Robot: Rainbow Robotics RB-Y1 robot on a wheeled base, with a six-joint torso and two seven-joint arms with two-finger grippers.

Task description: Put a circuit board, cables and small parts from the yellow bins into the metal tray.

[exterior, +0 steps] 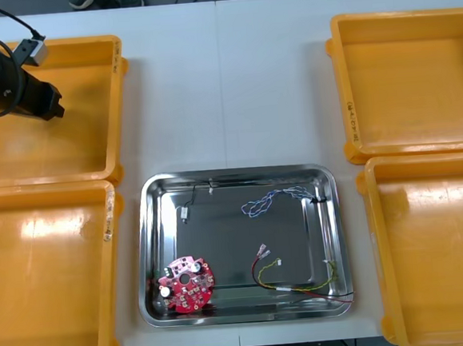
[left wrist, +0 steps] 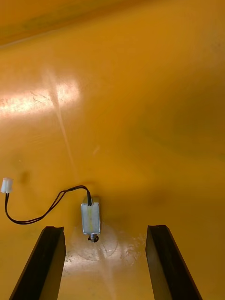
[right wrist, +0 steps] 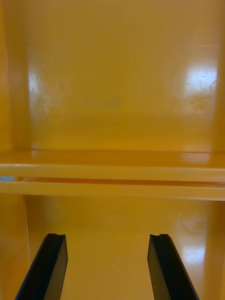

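Black fingers of the left gripper (left wrist: 104,229) stand apart over the floor of the far left bin (exterior: 118,102), and between them lies a small metal part (left wrist: 90,218), its thin black wire (left wrist: 42,212) curling away to a white plug (left wrist: 6,185). The part sits nearer one finger than the other, and nothing is gripped yet, so this looks like the line-up for a pick, with the wide spread leaving room to drop around it. Across the surface (exterior: 224,77), the right gripper (right wrist: 107,239) waits with its fingers apart above the bare floor of a right-hand bin (right wrist: 108,272), carrying nothing. Between the bins, the tray (exterior: 236,175) already holds a red board (exterior: 188,284) in its near left corner, a blue and white wire (exterior: 275,200), a red and yellow wire (exterior: 296,278) and a little metal piece (exterior: 184,213). My read is that this part is among the last to go across.
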